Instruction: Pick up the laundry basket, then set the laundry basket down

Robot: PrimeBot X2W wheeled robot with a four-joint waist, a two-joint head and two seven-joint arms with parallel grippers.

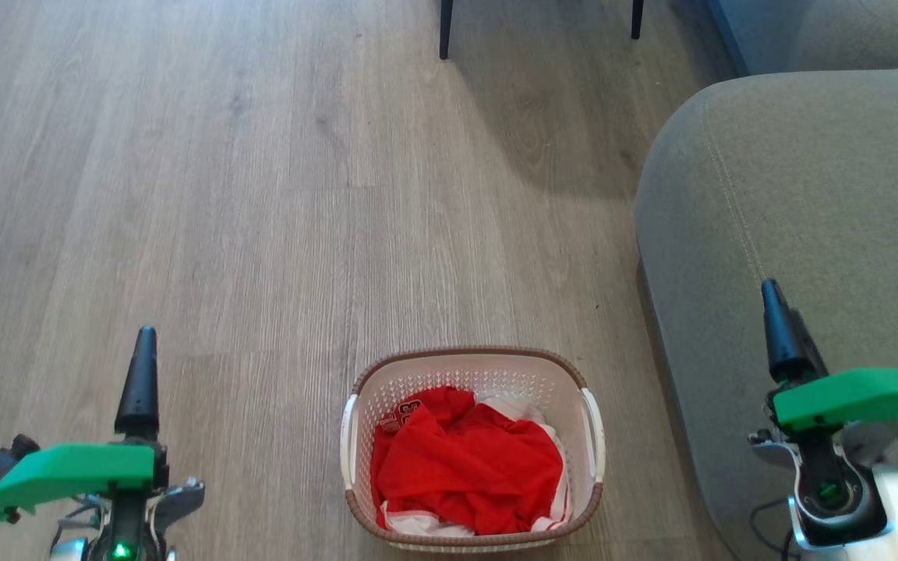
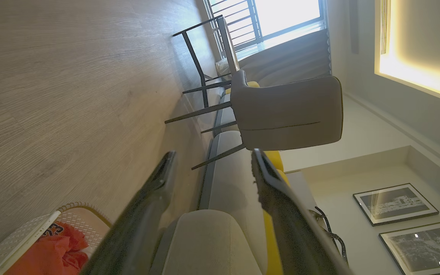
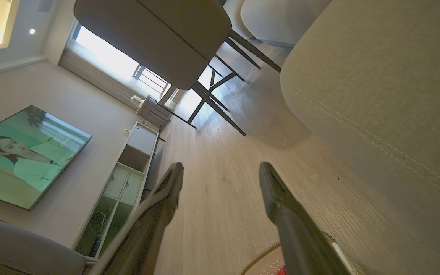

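Note:
The laundry basket (image 1: 466, 354) stands on the wood floor at the bottom centre of the head view. It is white and perforated with a brown rim, white side handles, and red and white clothes inside. My left gripper (image 1: 143, 343) hovers well to the basket's left, and my right gripper (image 1: 776, 300) is off to its right, in front of the sofa. Neither touches it. In the left wrist view the left gripper (image 2: 212, 160) is open and holds nothing, with a basket corner (image 2: 25, 233) at the lower left. The right gripper (image 3: 220, 170) is open too, the basket rim (image 3: 266, 256) just below it.
A grey sofa (image 1: 792, 234) fills the right side, close to the basket and the right arm. Dark chair legs (image 1: 445, 31) stand at the far top, and the grey chair (image 2: 285, 110) is in the left wrist view. A TV (image 3: 25, 156) and a low cabinet (image 3: 128, 168) line the far wall.

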